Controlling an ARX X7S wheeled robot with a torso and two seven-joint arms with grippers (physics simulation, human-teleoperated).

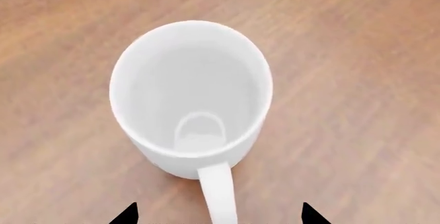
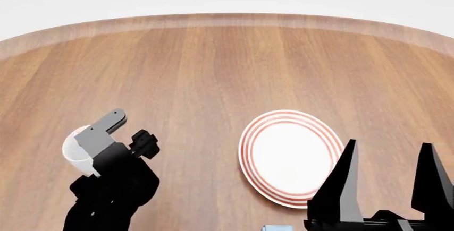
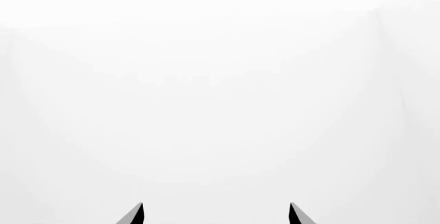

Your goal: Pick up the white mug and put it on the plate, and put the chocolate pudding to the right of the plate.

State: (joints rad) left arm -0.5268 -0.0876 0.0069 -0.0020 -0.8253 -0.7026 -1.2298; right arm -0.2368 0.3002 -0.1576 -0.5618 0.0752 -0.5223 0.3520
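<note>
Left wrist view: the white mug (image 1: 191, 98) stands upright on the wooden worktop (image 1: 357, 54), filling the middle of the frame, its handle (image 1: 218, 193) running to the bottom edge between the two dark tips of the left tool (image 1: 218, 214). The tips sit wide apart, holding nothing. If they close from here they would likely catch only the handle, and the mug could swing or tip.

Head view: the mug (image 2: 74, 151) is at lower left, mostly hidden under the left tool (image 2: 117, 135). The plate (image 2: 292, 157) lies right of centre, well apart, so a loose hold might drop the mug on the way. A blue corner at the bottom edge may be the pudding carton (image 2: 277, 228). The right tool (image 2: 388, 159) stands spread and empty at lower right.

Right wrist view: only blank white beyond the spread tips.
</note>
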